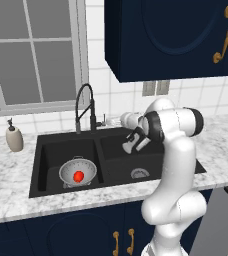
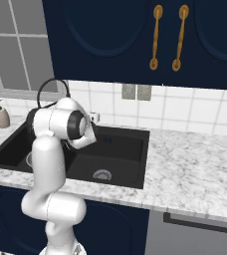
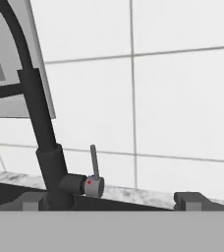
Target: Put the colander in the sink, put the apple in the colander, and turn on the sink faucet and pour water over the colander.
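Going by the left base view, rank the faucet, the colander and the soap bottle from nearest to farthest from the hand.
1. The faucet: at the back of the sink, just to the left of the open hand, which points at its lever.
2. The colander: down in the left basin, holding the apple.
3. The soap bottle: on the counter at the far left.
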### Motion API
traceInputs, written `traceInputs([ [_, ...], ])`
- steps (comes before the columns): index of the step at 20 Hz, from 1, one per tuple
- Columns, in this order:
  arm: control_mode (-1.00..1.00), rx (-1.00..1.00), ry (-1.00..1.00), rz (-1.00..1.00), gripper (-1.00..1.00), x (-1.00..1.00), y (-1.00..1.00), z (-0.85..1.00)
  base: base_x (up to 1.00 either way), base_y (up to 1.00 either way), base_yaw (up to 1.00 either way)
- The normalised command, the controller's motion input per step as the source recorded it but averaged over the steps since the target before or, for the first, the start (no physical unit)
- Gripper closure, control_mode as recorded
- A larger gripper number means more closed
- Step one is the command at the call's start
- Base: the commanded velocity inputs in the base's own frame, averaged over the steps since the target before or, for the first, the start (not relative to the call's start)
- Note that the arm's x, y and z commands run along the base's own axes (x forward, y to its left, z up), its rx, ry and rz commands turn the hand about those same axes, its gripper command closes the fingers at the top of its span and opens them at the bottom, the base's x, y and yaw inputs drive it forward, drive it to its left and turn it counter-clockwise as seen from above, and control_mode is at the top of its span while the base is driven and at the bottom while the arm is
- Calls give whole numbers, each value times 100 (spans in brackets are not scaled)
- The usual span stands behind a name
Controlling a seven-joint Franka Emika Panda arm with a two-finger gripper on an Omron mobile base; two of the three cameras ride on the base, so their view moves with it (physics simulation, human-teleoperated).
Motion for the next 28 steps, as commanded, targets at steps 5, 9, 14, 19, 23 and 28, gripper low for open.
traceInputs([
  [5, -100, 0, 0, 0, -100, 0, 13, -18, 0, 0, 0],
  [9, -100, 0, -1, 0, -100, 1, 11, -11, 0, 0, 0],
  [14, -100, 2, -1, 0, -100, 11, 0, -4, 0, 0, 0],
  [19, -100, 5, -1, 0, -100, 29, 0, 0, 0, 0, 0],
  [23, -100, 6, -2, 0, -100, 32, 0, -3, 0, 0, 0],
  [28, -100, 3, -2, 0, -100, 24, 0, -9, 0, 0, 0],
])
